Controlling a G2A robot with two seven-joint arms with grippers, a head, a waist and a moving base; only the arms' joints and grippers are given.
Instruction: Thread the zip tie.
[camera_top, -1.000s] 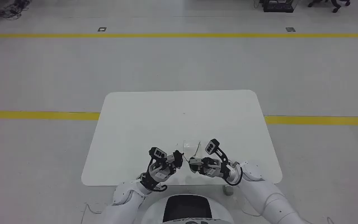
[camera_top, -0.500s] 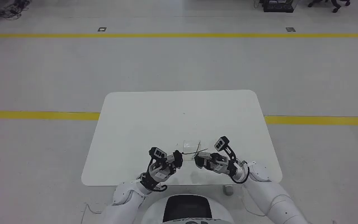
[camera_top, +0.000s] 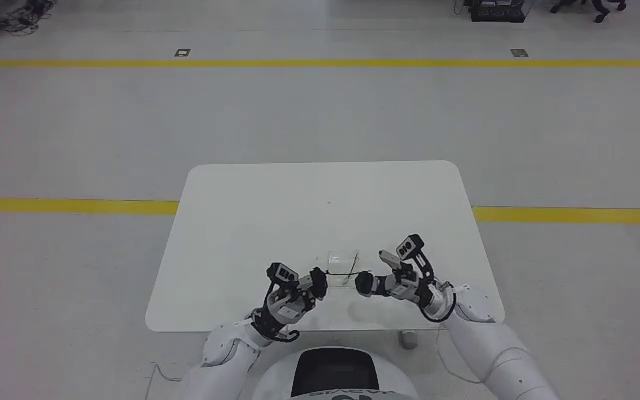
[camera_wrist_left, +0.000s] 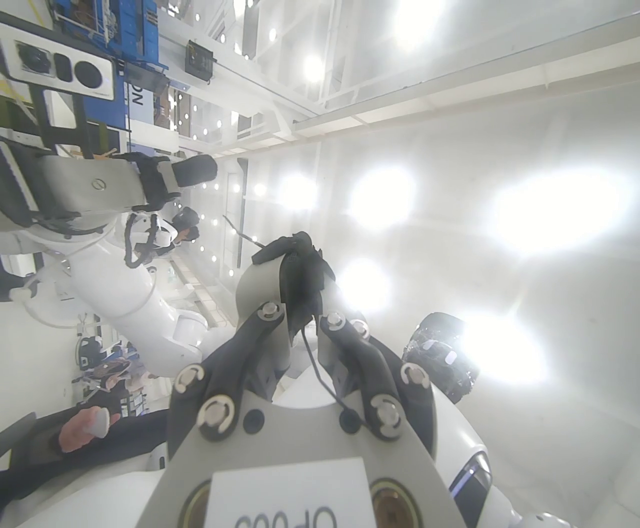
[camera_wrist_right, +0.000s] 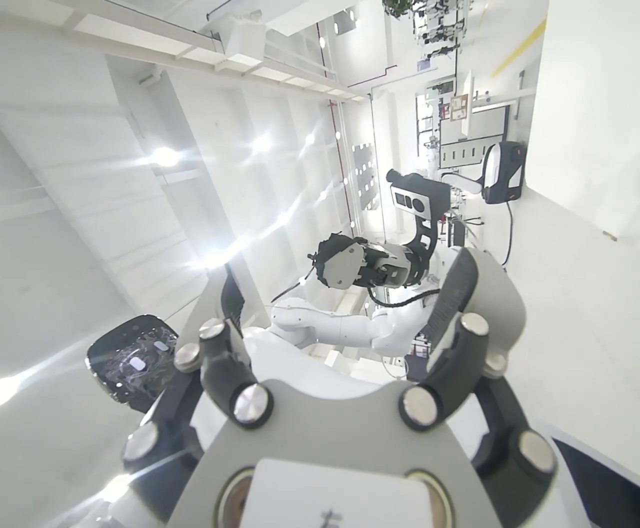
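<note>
Zip tie (camera_wrist_left: 241, 232) is sitting in the left gripper (camera_wrist_left: 295, 260), which is squeezing shut on it. It is a thin, black, bendy plastic strip. One short end is poking out past the left gripper's tips. Black bumpy pads on those tips are hiding the part they are pinching, so I cannot tell if the strip is making a loop there. From above, the strip is showing as a fine dark line running out to the right of the left gripper.

Under the left gripper, the table (camera_top: 300, 210) is lying white, smooth and flat, with round corners.

Just beyond the left gripper, a small see-through plastic thing (camera_top: 340, 262) is lying on the table. It is looking square. It is too small to tell whether it is a bag or a box, or whether anything is inside it.

To the right of the left gripper, near it but not touching it, the right gripper (camera_top: 362, 283) is hanging. Its fingers (camera_wrist_right: 452, 295) are standing wide apart and are holding nothing. They are grey with black ribbed pads.
</note>
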